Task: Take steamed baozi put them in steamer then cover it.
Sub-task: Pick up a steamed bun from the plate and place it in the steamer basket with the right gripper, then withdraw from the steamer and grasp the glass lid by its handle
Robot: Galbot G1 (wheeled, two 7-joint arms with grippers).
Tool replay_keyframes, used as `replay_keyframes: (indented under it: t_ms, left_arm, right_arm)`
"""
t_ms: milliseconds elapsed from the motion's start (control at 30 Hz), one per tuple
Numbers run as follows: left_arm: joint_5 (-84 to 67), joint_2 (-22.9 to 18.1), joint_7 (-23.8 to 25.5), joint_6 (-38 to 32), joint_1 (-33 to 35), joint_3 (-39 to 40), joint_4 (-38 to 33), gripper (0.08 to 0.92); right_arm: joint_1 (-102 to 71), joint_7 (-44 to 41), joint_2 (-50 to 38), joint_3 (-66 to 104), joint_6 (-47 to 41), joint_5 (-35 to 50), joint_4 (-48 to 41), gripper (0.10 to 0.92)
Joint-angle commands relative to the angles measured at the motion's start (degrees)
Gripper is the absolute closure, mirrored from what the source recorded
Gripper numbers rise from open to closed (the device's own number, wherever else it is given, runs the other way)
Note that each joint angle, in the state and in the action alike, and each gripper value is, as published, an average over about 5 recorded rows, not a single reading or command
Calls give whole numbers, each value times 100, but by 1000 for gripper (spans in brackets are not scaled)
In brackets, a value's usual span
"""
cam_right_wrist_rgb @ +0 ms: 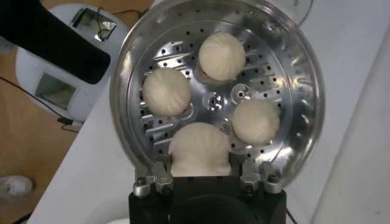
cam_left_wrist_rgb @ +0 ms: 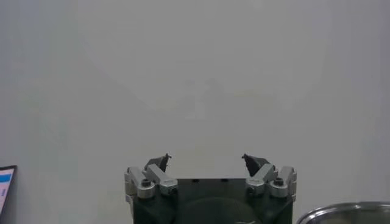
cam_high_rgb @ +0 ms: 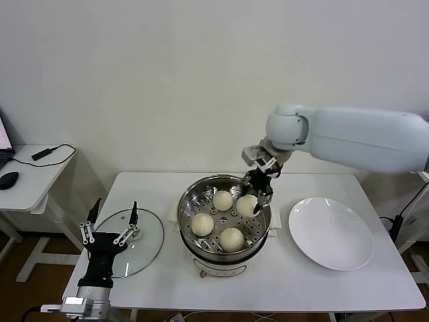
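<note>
The steel steamer (cam_high_rgb: 182,204) stands mid-table with its perforated tray (cam_right_wrist_rgb: 210,100) showing. My right gripper (cam_high_rgb: 259,198) reaches down into its far right side and is shut on a baozi (cam_right_wrist_rgb: 199,146), which rests low over the tray. Three more baozi (cam_right_wrist_rgb: 222,55) (cam_right_wrist_rgb: 166,91) (cam_right_wrist_rgb: 256,120) lie on the tray. The glass cover (cam_high_rgb: 149,236) lies flat on the table to the steamer's left. My left gripper (cam_high_rgb: 115,209) points upward, open and empty, at the cover's near left edge; in the left wrist view its fingers (cam_left_wrist_rgb: 159,163) frame only bare wall.
An empty white plate (cam_high_rgb: 330,233) sits right of the steamer. A side table (cam_high_rgb: 30,181) at the far left carries a mouse and a cable. The steamer's rim (cam_left_wrist_rgb: 347,210) peeks in at the left wrist view's corner.
</note>
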Motion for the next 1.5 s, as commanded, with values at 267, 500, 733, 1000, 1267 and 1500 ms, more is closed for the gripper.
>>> replay_keyframes:
  t_ms: [267,500,733,1000,1267,1500]
  left_arm:
    - [-8,8,-6,-20,-8,-22,46,177]
    - [-8,1,-12,-21,-13,-17,58,177]
    - [-7,5,-12,-21,-14,-30,53,177]
    - [17,3,-16,-16,-6,-10,44,177]
    - [519,100,-72,-8,-86,15,102,177]
    - [1747,306,-200,-53,-345,136,287,177]
  right_arm:
    - [-516,300,164,7,-100,-381,-192,367]
    - [-545,320,134,26,-71,-544,-242,341]
    - [-577,265,82,70,-30,-608,-216,295]
    - [-562,272,-125,460,-14,-548,-7,207]
    - [-1332,2433,-1168,2705,477,125,642,203]
    - [-3825,7786,-1423,4972,1494,289,1041,203]
